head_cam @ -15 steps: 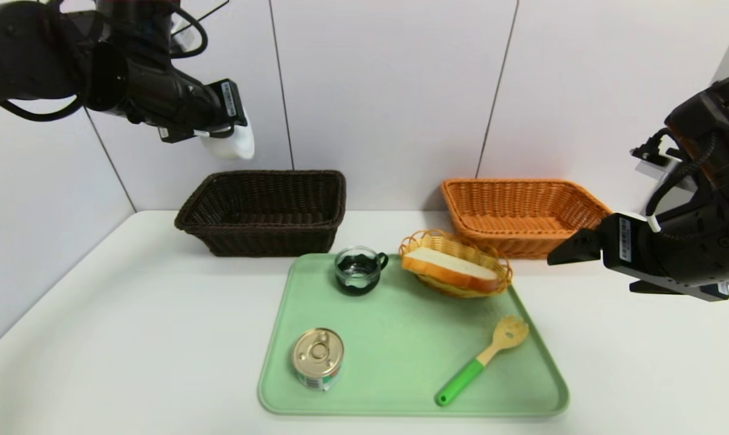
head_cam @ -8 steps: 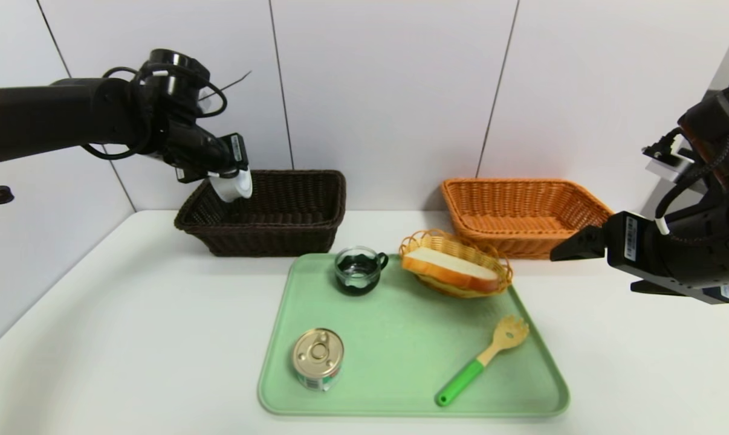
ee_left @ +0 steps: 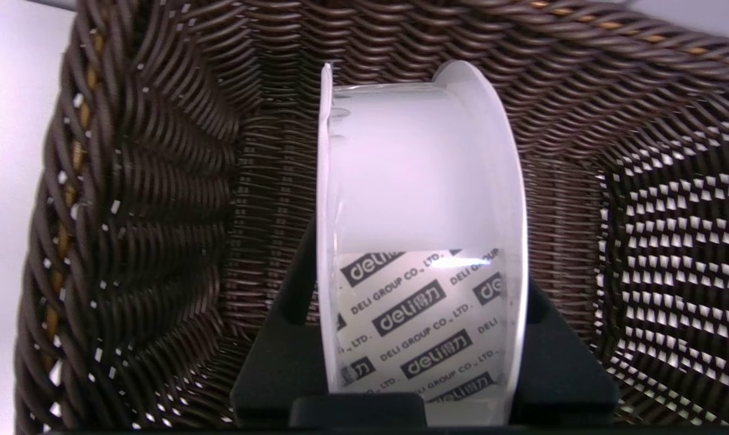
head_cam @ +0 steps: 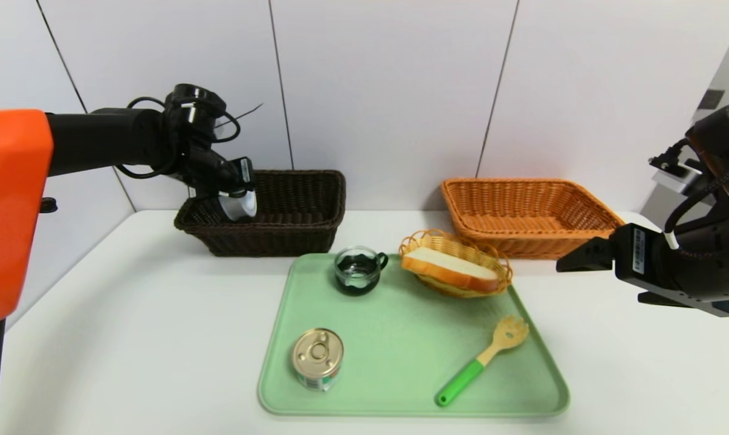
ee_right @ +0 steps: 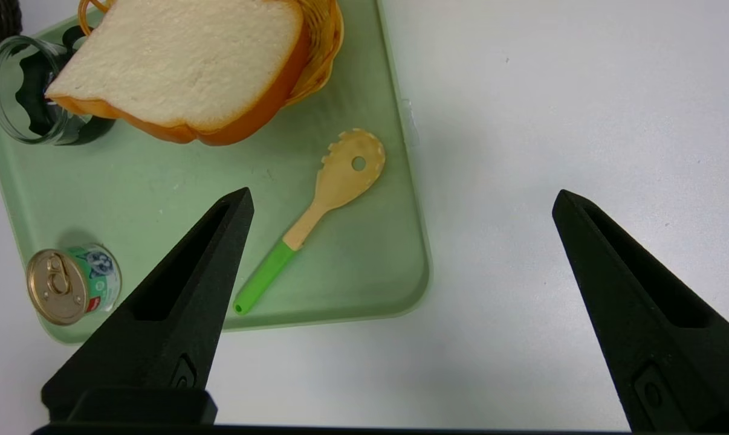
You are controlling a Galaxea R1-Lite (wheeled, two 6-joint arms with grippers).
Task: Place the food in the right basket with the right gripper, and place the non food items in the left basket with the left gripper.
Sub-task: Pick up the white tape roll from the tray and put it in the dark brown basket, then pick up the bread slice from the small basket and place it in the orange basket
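Now the white reel [ee_left: 422, 241] hangs inside the left basket [head_cam: 316, 223], over its left end, left gripper [head_cam: 236, 204] clamped on its two flat faces. Looks light and rigid, smooth plastic, likely slippery, so a face-to-face pinch suits it. It's on edge, rim toward the basket floor, axle running across the jaws. Right gripper [head_cam: 573, 257] waits near the right basket [head_cam: 588, 208], jaws spread wide, empty

Lab-like test bench, bare white table [head_cam: 129, 314], plain panelled wall [head_cam: 388, 90]
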